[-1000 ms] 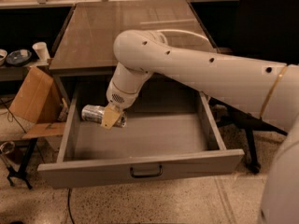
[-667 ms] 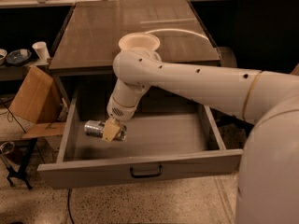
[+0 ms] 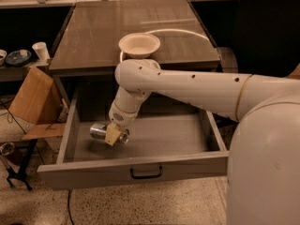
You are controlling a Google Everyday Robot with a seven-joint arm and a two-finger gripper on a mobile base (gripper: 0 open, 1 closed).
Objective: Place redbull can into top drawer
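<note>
Gripper [image 3: 114, 135] releases one redbull can [image 3: 98, 131] (lying sideways, seemingly) inside one open top drawer [image 3: 187, 166].

No text, brand or number can be read anywhere. The redbull can [image 3: 98, 131] shows only shiny silver with darker patches, and no letters can be made out on it. The hand [image 3: 114, 135] releases this can low inside the left part of the top drawer [image 3: 187, 165]; the hand carries no marking, and the drawer's front panel is plain grey. The bowl [image 3: 139, 44] on the tabletop [image 3: 93, 36], the white paper cup [image 3: 41, 50] and the cardboard box [image 3: 33, 97] bear no legible print either.
</note>
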